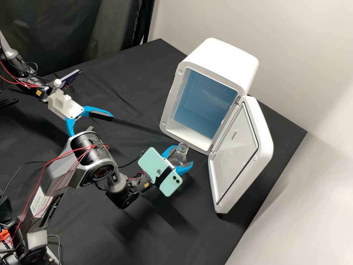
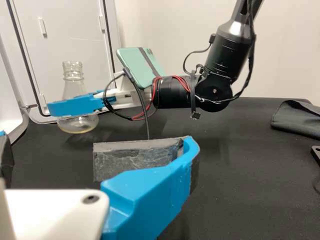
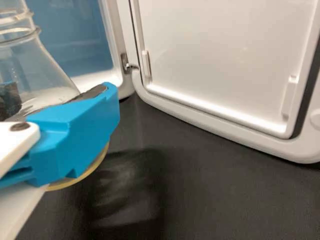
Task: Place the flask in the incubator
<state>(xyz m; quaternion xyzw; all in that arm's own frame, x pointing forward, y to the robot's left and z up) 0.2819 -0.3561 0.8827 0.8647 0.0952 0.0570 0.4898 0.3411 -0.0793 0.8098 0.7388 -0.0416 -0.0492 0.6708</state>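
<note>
Just below the open mouth of the incubator (image 1: 220,60), the right tool (image 1: 179,159) is clamped around the belly of the flask (image 1: 182,149). The flask stands neck up, its base at or just above the tabletop (image 1: 139,84). From the flask, the blue chamber lies up and ahead, past a raised white lip, and the door (image 1: 241,154) is swung clear beside it. I judge a lift over that lip comes first. The left tool (image 1: 90,124), spread wide, hangs well back.
</note>
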